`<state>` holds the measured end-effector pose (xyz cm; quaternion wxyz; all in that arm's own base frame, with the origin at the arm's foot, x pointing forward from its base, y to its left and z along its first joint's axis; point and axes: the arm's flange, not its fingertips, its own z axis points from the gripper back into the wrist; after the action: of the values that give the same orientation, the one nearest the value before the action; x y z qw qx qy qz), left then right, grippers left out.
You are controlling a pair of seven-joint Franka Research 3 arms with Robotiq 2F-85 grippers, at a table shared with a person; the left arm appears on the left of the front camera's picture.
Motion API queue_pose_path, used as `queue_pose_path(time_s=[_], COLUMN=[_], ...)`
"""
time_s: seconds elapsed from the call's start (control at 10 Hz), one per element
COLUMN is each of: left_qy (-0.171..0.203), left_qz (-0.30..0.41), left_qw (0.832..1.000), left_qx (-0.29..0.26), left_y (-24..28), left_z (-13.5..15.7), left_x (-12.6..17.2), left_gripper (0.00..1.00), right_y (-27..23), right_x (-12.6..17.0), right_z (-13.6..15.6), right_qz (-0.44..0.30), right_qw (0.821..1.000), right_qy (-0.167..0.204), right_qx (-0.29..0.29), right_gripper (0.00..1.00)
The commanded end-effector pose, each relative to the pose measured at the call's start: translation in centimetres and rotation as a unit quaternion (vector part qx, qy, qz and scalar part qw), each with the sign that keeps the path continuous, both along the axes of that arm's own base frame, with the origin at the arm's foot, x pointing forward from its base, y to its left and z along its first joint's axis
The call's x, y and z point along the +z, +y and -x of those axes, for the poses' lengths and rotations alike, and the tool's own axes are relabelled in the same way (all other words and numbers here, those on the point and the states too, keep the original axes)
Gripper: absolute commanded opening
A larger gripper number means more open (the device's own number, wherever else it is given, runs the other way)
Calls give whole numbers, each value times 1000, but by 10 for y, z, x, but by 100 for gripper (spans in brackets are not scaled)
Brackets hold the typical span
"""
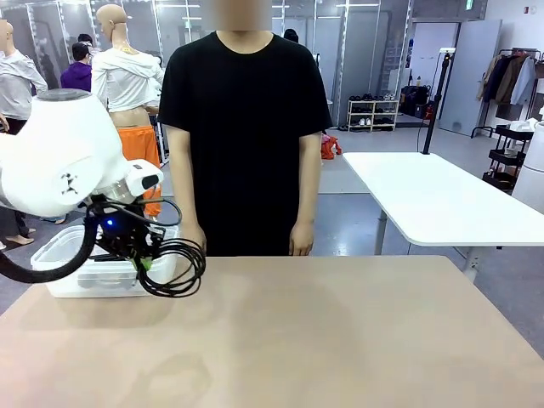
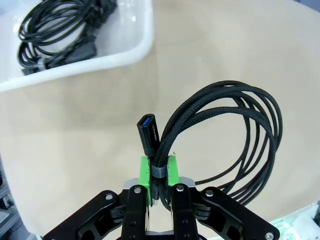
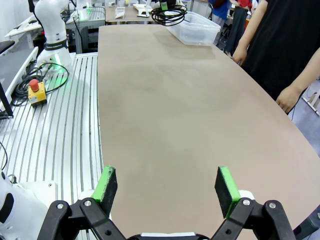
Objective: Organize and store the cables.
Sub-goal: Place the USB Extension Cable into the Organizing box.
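Left gripper (image 2: 159, 172) clamped on a coiled black braided cable (image 2: 225, 135), clear plastic bin (image 2: 125, 50) beyond holding apparently one stored coil (image 2: 50, 35); right gripper (image 3: 167, 187) jaws apart, empty.

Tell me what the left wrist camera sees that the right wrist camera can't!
Left wrist view alone: a blue-tipped plug up close, and more cables lying inside the bin. Right wrist view alone: the open right gripper and a red-buttoned box off the table. Both share the table, the bin and the coiled cable held by the left gripper.
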<state>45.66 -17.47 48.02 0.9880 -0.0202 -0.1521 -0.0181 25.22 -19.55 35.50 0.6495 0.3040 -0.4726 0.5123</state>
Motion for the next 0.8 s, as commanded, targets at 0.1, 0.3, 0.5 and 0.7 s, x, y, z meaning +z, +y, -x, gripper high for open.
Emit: queue_pose_path(time_s=[0.1,0.3,0.5,0.7], left_qy=[-18,-33,-37,-24], left_qz=[-8,-6,-36,-29], left_qw=[1000,999,999,999], left_qx=[2,32,12,15], left_y=[57,99,148,179], left_z=[-35,-63,-100,-135], left_x=[28,32,24,17], left_gripper=[15,15,15,15], right_y=[-1,-1,-1,-1], right_x=[2,2,2,2], right_z=[0,0,0,0], right_qz=[-3,-3,-3,-3], right_qw=[1000,1000,1000,1000], right_qy=[0,0,0,0], right_qx=[-3,-3,-3,-3], right_gripper=[100,100,100,100])
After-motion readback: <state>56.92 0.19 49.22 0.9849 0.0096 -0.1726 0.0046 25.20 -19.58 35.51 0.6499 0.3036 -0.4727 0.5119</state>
